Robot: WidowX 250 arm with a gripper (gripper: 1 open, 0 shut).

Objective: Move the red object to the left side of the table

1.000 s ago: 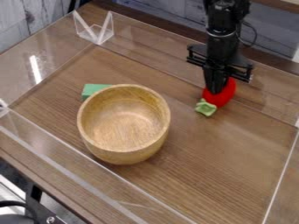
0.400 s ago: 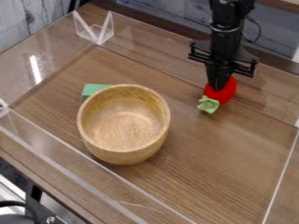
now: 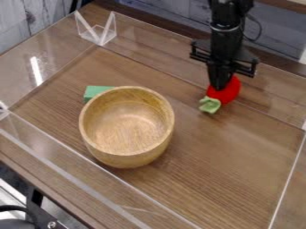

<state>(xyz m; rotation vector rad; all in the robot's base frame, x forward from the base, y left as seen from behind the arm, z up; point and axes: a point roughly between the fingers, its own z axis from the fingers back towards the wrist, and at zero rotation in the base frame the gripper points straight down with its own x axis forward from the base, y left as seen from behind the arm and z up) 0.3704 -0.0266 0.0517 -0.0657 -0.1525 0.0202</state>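
Note:
The red object [image 3: 226, 90], a small strawberry with its light green cap [image 3: 210, 106] pointing toward the lower left, is at the right rear of the table [image 3: 227, 170]. My gripper [image 3: 224, 86] comes straight down on it from above. The black fingers are closed around the red body. The fingertips themselves are hidden against the fruit. I cannot tell whether the strawberry rests on the wood or is just off it.
A wooden bowl [image 3: 84, 121] stands left of centre, far larger than the strawberry. A flat green piece [image 3: 96, 91] lies behind the bowl's left rim. Clear acrylic walls [image 3: 36, 67] edge the table, with a clear folded stand [image 3: 96, 29] at the back left.

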